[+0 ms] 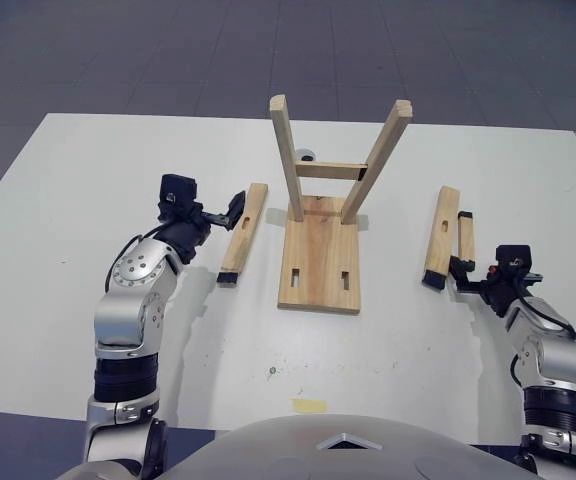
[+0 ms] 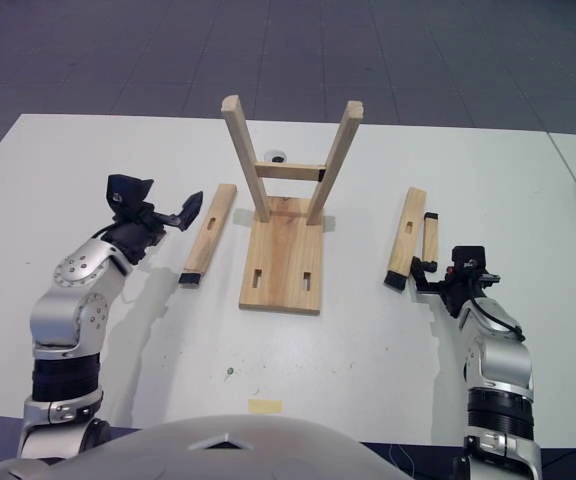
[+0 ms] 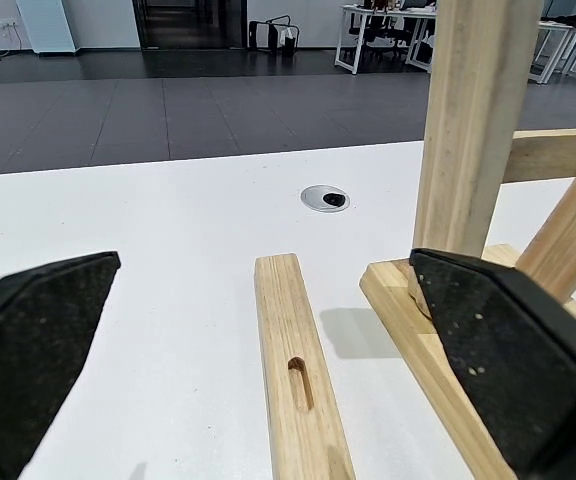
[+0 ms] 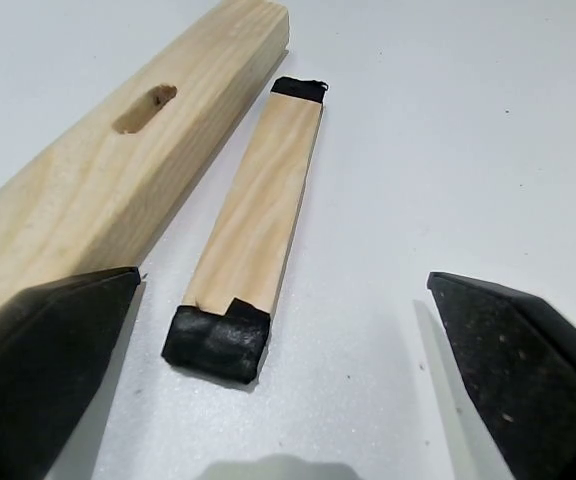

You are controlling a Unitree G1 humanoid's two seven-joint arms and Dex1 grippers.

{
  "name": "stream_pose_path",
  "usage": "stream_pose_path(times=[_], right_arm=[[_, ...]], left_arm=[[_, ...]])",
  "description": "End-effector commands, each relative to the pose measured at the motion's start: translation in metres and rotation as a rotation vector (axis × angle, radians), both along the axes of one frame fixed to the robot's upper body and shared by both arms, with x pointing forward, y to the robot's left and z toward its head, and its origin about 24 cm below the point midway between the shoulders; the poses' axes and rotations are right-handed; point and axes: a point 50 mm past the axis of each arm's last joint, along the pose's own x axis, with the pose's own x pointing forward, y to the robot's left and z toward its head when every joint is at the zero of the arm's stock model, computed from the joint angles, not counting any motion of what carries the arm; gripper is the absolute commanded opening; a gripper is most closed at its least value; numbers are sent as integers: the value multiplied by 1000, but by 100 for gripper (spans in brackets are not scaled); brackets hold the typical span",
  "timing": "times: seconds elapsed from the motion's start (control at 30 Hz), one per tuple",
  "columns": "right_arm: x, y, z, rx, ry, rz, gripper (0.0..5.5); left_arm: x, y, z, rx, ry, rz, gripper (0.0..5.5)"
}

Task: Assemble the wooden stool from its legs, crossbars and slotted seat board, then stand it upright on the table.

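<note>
Seat board point(image 1: 318, 262) lies mid-table, two legs point(image 1: 288, 160) standing at its 12 o'clock end; both jaws gape empty, left gripper point(image 1: 230, 212) beside the 9 o'clock loose leg point(image 1: 245, 232), right gripper point(image 1: 465, 275) beside the 3 o'clock crossbar point(image 1: 466, 238); a clumsy swing might topple those uprights.

An office-like workroom: a broad white table point(image 1: 58, 200) with a round cable port point(image 3: 325, 198) set in its top stands on dark grey floor tiles point(image 1: 118, 50), and white-framed desks point(image 3: 383, 35) line the far wall
</note>
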Motion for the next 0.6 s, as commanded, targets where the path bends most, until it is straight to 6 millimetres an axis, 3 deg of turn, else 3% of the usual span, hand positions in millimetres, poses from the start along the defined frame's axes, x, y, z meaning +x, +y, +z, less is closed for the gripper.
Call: stream_pose_path(times=[0.03,0.2,0.33,0.6], right_arm=[[-5,4,-9,22,58,2,518],[-12,16,-25,143,187,-21,444],[-21,18,-35,133,282,14,379],[-20,14,-37,94,285,-1,269]], left_arm=[[2,-1,-1,12,3,-4,540],[2,0,-3,15,8,-3,540],[4,-1,-3,15,8,-8,540],[5,-2,-4,19,10,-10,540]])
